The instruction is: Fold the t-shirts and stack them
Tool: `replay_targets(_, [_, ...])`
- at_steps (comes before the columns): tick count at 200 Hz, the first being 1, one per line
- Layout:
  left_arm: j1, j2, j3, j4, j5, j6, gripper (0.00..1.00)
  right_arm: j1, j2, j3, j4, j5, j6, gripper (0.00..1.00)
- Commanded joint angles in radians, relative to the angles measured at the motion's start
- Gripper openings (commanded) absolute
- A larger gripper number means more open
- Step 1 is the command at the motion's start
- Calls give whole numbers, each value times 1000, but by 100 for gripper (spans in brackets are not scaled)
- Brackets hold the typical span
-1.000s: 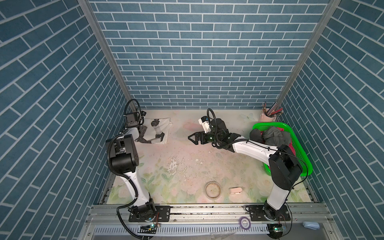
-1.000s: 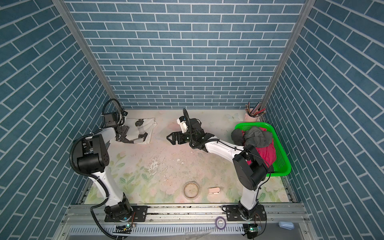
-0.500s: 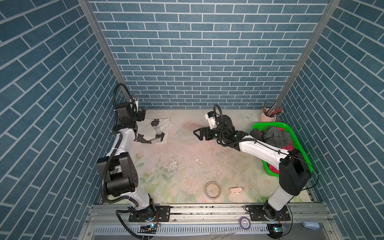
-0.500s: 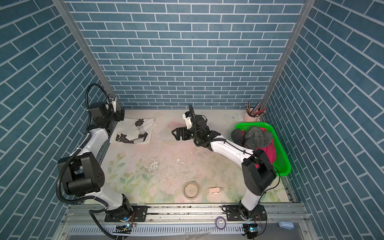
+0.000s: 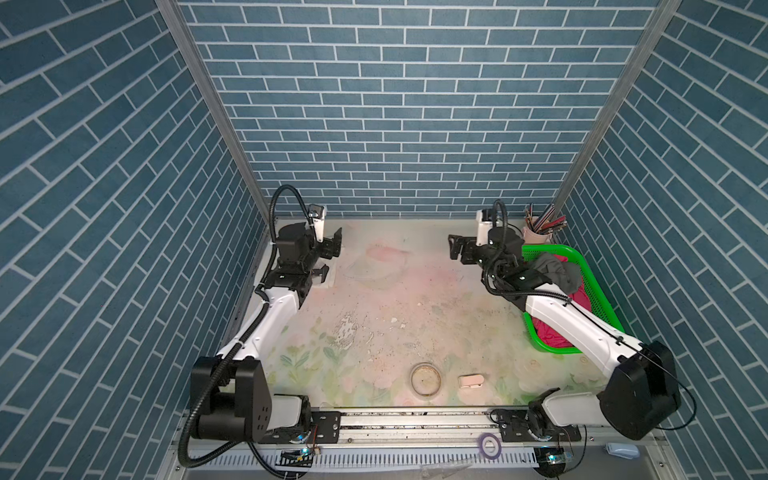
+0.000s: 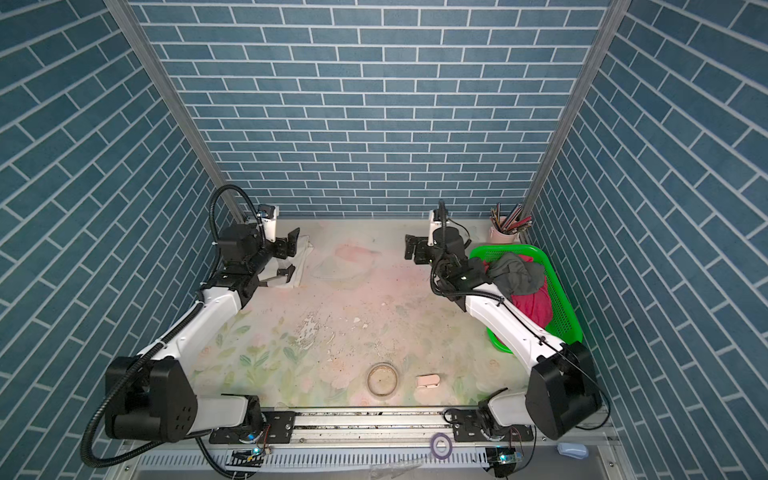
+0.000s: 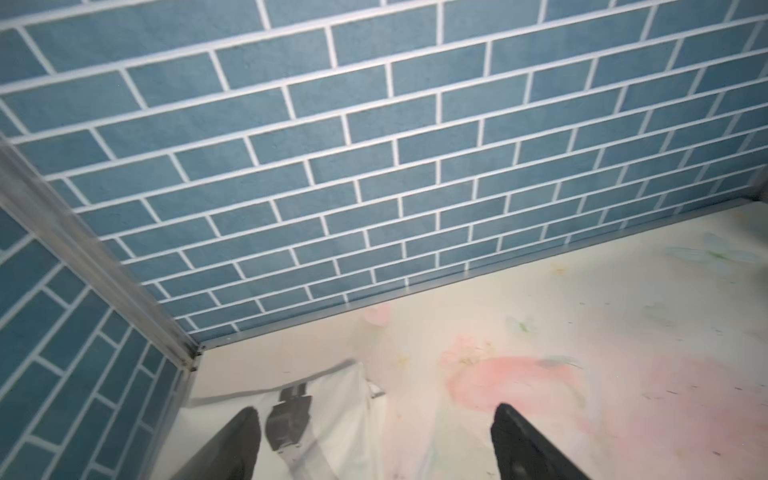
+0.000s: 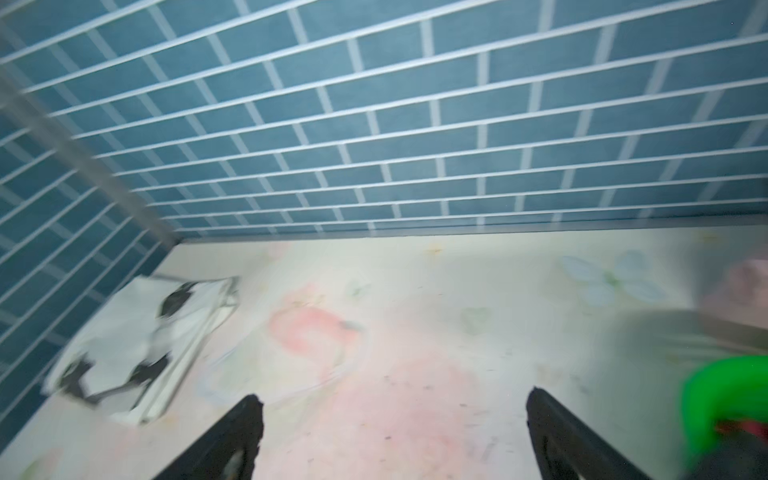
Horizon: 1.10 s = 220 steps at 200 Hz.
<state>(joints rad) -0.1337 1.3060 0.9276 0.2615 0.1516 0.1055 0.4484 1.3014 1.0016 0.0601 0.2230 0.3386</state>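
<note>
We look down on a table with a worn floral print. It is pale pink toward the far middle and has green leaves toward the near edge, with chipped patches at the centre. Blue brick-pattern walls close it in on the left, right and far sides, joined by metal corner posts. A metal rail runs along the near edge and carries both arm bases.

The cream-white t-shirt lies folded flat in the far left corner, its black figures clear in the right wrist view. The left gripper is over it, jaws spread wide and holding nothing. The right gripper is at the far right over bare table, jaws likewise spread and empty.

Just right of it, a green basket stands along the right wall. In it a dark grey t-shirt lies crumpled at the far end, over a magenta t-shirt. A cup of pencils stands in the far right corner. Near the front edge lie a round ring and, just beside it, a small pink object.
</note>
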Motion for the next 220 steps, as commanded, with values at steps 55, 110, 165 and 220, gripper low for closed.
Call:
replay_targets(55, [-131,-133,-232,154,-13,-163,89,-183,-216,-296,-6,260,-88,99])
replay_targets(110, [-123,-181,-390,227,-337,-104,88,-197,-234,-634,450,385,-284,99])
replay_targets(165, [-27,-120,-556,397,-468,-176,88,-217,-141,-859,922,365,-420,99])
replay_targets(220, [137,34,-599,568,-297,-199,89,-227,-96,-944,1164,300,-430,99])
